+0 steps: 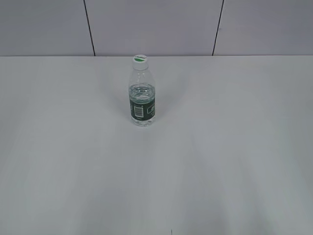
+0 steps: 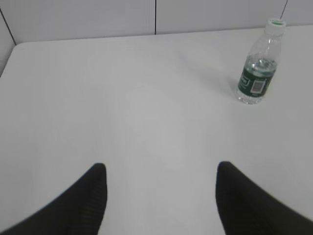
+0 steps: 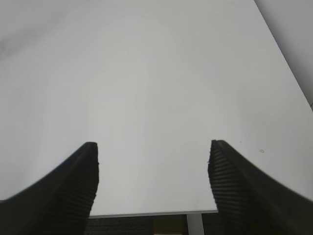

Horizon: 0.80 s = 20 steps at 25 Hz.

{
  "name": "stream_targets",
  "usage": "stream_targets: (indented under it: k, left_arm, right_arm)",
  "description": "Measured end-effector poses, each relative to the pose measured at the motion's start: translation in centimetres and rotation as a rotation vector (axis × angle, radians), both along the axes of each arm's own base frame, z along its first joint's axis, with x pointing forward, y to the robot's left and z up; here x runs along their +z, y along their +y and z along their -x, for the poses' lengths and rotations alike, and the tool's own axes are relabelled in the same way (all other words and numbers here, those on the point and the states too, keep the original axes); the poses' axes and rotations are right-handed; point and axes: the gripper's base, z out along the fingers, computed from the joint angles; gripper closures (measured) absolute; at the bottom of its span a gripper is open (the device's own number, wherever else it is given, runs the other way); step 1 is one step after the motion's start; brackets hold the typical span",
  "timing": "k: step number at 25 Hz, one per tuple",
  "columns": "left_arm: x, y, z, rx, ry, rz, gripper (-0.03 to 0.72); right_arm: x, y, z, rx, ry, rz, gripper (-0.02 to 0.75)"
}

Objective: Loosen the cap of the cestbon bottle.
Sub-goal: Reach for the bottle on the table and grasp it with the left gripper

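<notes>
The cestbon bottle (image 1: pixel 142 95) stands upright on the table (image 1: pixel 230 161), a little left of centre and toward the far edge in the exterior view. It is a small bottle of clear plastic, narrow at the shoulder and widening to a ribbed body, with a dark green label band around its lower half and a white printed patch on that band. Water shows through the clear wall, its level sitting just above the label. The cap (image 1: pixel 140 59) is seated on the neck: a small round white plastic screw cap with a green leaf-shaped mark on its flat top.

The table is smooth, matte and pale grey-white, with soft shadows across it. Behind it rises a wall (image 1: pixel 156 24) of light grey panels split by thin dark seams.

From the left wrist view the bottle (image 2: pixel 259 68) appears in the upper right, well apart from the left hand (image 2: pixel 161 196), whose two dark, finely ribbed fingers (image 2: pixel 88 200) stand wide apart with only bare table between them. The right hand (image 3: pixel 152 181) is likewise spread open and holds nothing; its black fingers (image 3: pixel 73 186) carry a coarser ridged texture along their inner faces. It hovers above the near edge of the table, and the bottle does not appear in that view.
</notes>
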Motion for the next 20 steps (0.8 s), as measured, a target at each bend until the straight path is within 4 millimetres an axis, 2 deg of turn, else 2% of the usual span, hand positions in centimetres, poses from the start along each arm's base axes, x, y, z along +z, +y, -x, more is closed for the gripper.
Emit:
stream_targets:
  k: [3,8,15,20]
  left_arm:
    - [1.2,0.1,-0.3,0.008,-0.104,0.005,0.250]
    - [2.7,0.2,-2.9,0.023,-0.165,0.014,0.250]
    - [4.8,0.5,-8.5,0.054,-0.276,0.012,0.250]
    - [4.4,0.8,-14.0,0.077,-0.264,0.011,0.250]
  right_arm:
    - [0.0,0.0,0.0,0.000,0.000,0.000,0.204]
    - [0.0,0.0,0.0,0.000,0.000,0.000,0.204]
    - [0.0,0.1,0.0,0.006,0.000,-0.009,0.204]
    - [0.0,0.3,0.0,0.018,-0.001,-0.026,0.204]
